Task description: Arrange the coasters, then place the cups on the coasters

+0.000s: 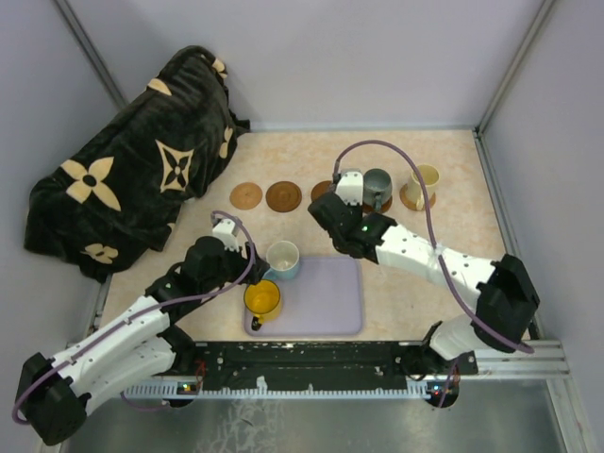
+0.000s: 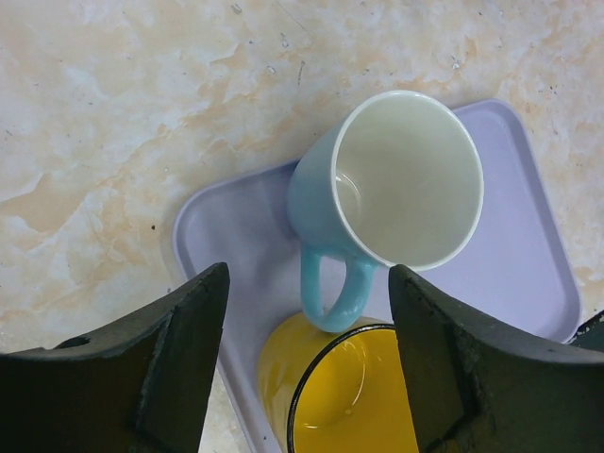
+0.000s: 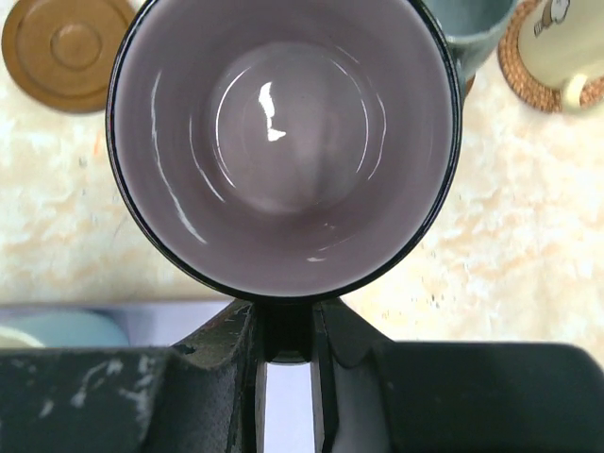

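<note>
Jaws of my right gripper [image 3: 286, 330] pinch the mauve cup's [image 3: 283, 142] handle; my left gripper [image 2: 309, 278] stands spread, short of the blue cup's [image 2: 396, 179] handle.

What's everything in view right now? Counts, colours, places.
Coasters: 5, brown to tan, far row; two bare, one half hidden, two under cups.
Tray: 1, lavender, near centre.
Cups: 5; cream cup and grey-green cup on coasters; mauve cup held by its handle; blue-white cup and yellow cup on the tray.
Blanket: 1, black with cream flowers, far left.
Left gripper: open, short of the blue-white cup's handle.
Right gripper: shut on the mauve cup's handle.
</note>
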Action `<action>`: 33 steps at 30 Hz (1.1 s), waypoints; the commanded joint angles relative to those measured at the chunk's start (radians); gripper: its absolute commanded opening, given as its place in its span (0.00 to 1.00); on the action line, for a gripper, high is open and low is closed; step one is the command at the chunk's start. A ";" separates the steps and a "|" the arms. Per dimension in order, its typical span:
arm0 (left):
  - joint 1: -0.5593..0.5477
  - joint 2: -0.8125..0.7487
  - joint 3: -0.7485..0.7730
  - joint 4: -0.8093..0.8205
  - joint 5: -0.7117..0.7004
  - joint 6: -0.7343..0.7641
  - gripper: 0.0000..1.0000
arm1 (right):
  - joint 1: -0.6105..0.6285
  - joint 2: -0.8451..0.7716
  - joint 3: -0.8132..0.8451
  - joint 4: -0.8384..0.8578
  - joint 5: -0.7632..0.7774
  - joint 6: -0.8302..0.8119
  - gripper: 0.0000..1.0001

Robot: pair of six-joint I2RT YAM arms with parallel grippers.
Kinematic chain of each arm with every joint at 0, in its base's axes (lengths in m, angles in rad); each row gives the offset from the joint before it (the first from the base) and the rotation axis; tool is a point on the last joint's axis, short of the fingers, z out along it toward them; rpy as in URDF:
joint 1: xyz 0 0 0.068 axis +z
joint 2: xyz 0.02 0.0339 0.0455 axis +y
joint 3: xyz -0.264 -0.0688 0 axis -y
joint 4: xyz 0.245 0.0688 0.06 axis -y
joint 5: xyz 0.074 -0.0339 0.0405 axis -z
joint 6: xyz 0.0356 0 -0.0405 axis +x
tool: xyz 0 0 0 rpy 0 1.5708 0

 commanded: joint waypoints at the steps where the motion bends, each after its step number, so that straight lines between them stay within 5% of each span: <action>1: -0.007 0.006 0.000 0.030 0.036 0.021 0.74 | -0.085 0.068 0.104 0.214 -0.049 -0.134 0.00; 12: -0.008 -0.003 0.001 0.043 0.047 -0.006 0.81 | -0.194 0.314 0.240 0.349 -0.092 -0.194 0.00; 33: -0.010 -0.001 0.035 0.014 -0.042 -0.029 0.90 | -0.263 0.578 0.463 0.231 -0.226 -0.123 0.00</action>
